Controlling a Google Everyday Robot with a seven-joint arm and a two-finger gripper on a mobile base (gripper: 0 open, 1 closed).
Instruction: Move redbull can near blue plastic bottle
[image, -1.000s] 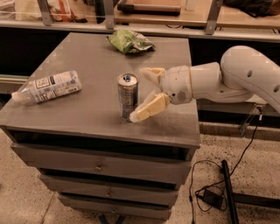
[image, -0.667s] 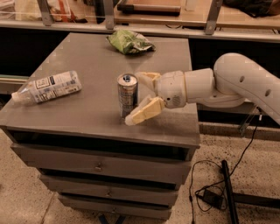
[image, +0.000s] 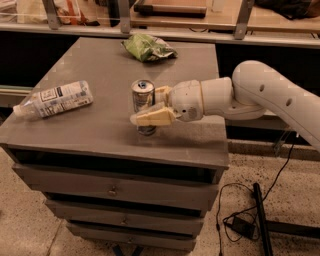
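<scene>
One blue plastic bottle (image: 52, 100) lies on its side at the left edge of the grey cabinet top (image: 100, 131). Well apart to its right, one redbull can (image: 142, 93) stands upright near the front middle. One green snack bag (image: 147, 47) lies behind it at the back edge. One gripper (image: 146, 106) reaches in from the right and sits around the can; whether it clamps the can cannot be told. A second earlier it hung just right of the can, and it has since shifted left.
</scene>
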